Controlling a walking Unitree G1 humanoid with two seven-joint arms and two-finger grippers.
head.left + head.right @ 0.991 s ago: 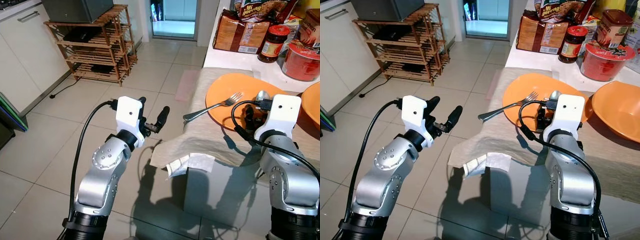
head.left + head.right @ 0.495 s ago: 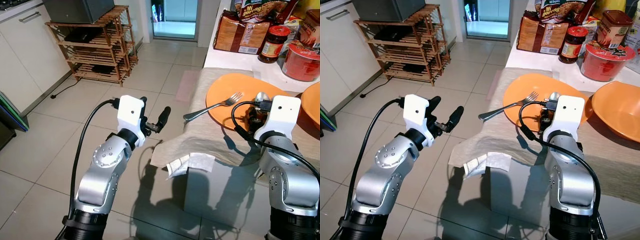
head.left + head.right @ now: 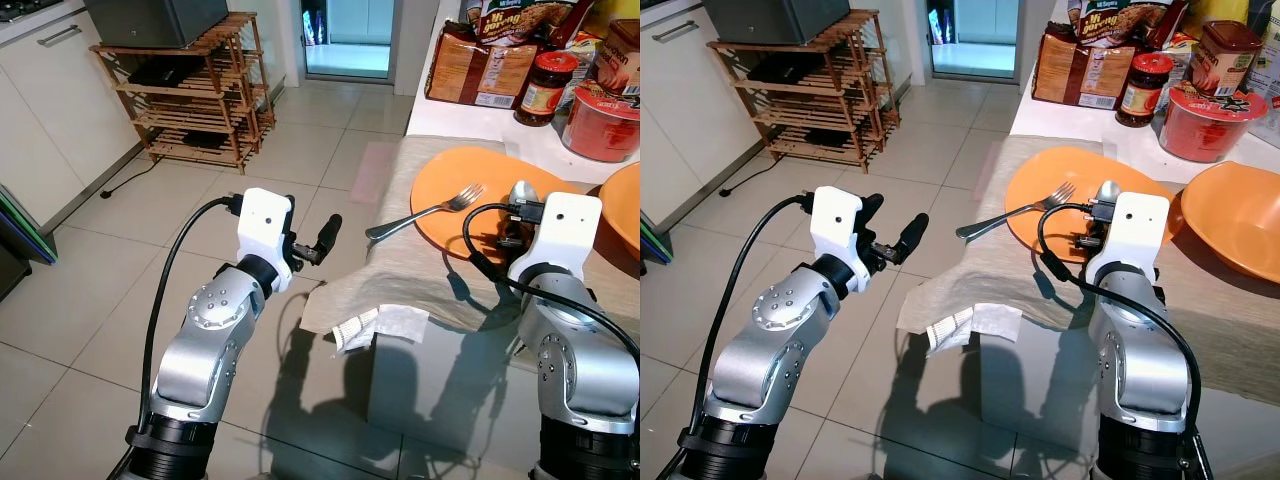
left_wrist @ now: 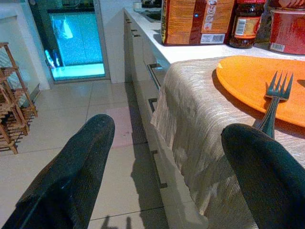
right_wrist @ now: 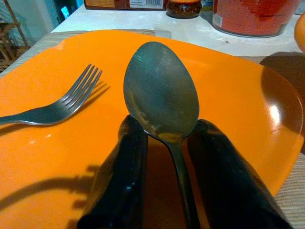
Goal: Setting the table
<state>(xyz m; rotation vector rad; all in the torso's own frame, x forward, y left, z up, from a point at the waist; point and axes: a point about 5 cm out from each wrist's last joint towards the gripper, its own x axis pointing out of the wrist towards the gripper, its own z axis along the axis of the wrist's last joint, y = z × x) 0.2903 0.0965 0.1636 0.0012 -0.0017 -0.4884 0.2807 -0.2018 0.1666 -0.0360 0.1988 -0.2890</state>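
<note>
An orange plate lies on a beige cloth at the table's near corner. A fork rests with its tines on the plate and its handle out over the cloth. My right gripper is shut on the handle of a metal spoon, holding it just above the plate, bowl forward, to the right of the fork. My left gripper stands open and holds nothing, over the floor to the left of the table's edge.
An orange bowl sits right of the plate. Behind it stand a red tub, a jar and bread packets. A wooden rack stands on the tiled floor at far left. The cloth hangs over the table's edge.
My left gripper has hardly moved. My right gripper and the spoon have barely moved.
</note>
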